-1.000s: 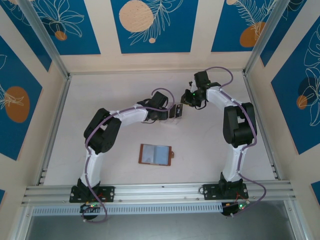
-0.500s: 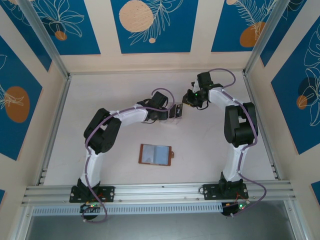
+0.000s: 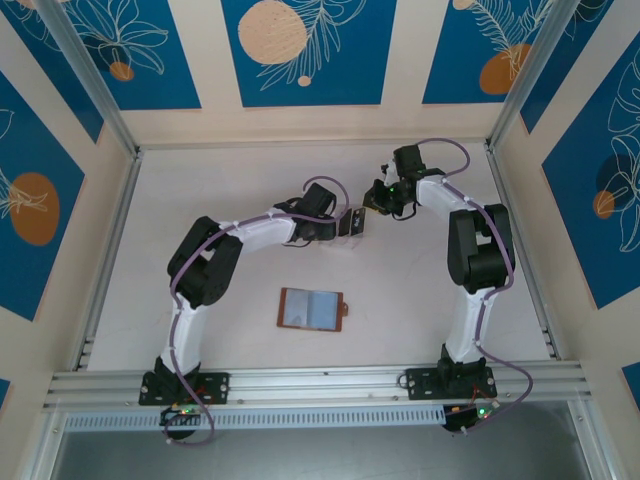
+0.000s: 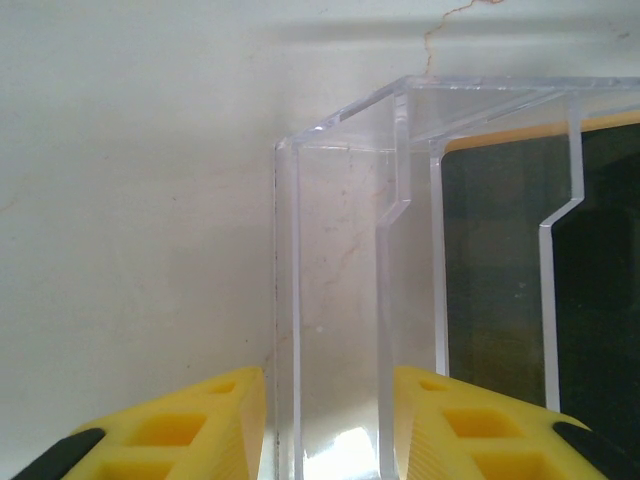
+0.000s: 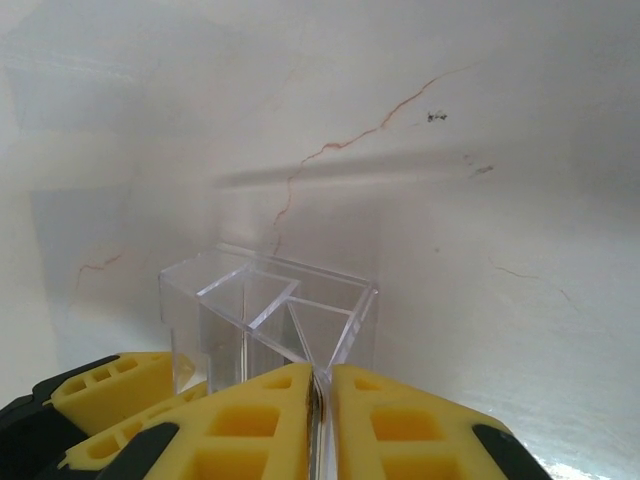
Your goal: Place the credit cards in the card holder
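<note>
Meanwhile, the left gripper (image 4: 330, 428) clamped the end of the clear stand (image 4: 340, 260), with dark credit cards (image 4: 500, 300) standing in it at frame right. The right gripper (image 5: 320, 400) had its fingers pressed together beside that stand. The card holder (image 3: 311, 308) lay open at lower centre, well apart.

Top external: high, looking down on the surface (image 3: 230, 170). Wrist views: close behind left tool (image 4: 330, 400) and right tool (image 5: 320, 385), sharing the clear stand (image 4: 340, 250).
</note>
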`<act>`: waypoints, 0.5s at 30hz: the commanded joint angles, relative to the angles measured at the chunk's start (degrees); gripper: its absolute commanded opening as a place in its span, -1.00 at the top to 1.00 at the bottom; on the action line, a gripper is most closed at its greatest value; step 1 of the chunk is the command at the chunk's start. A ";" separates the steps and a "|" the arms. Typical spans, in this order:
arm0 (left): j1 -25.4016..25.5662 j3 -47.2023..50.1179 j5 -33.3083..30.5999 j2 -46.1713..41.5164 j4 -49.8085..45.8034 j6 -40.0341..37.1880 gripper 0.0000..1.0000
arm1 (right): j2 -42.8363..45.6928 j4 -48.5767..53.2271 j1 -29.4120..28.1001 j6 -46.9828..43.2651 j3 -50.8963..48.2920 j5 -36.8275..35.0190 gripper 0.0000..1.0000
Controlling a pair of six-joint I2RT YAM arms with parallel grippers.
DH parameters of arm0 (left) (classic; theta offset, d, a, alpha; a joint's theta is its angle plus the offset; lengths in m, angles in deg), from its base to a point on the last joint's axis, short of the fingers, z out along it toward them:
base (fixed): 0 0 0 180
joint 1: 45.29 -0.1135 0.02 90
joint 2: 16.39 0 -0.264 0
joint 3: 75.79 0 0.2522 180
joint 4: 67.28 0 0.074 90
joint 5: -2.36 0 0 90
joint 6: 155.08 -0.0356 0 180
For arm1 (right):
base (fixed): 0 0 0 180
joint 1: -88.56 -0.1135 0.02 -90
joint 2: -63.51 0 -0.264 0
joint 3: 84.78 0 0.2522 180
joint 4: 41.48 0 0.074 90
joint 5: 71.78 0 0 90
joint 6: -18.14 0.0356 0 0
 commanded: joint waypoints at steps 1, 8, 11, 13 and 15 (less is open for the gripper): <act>-0.77 2.71 -0.77 2.79 -4.75 -0.14 0.27 | -0.97 0.46 0.33 0.69 -0.42 1.43 0.71; -0.73 2.54 -0.77 2.96 -4.77 -0.08 0.27 | 0.52 0.07 0.35 0.96 -0.91 2.62 0.84; -0.73 2.46 -0.86 3.15 -4.76 -0.12 0.27 | 2.52 0.60 -0.20 0.83 -1.34 2.64 0.94; -0.71 2.46 -0.79 3.40 -4.84 0.05 0.27 | 4.31 1.23 -0.96 0.54 -1.83 1.29 1.00; -0.79 2.53 -0.77 3.46 -4.74 0.06 0.27 | 6.06 2.04 -1.59 0.43 -2.46 -0.31 1.00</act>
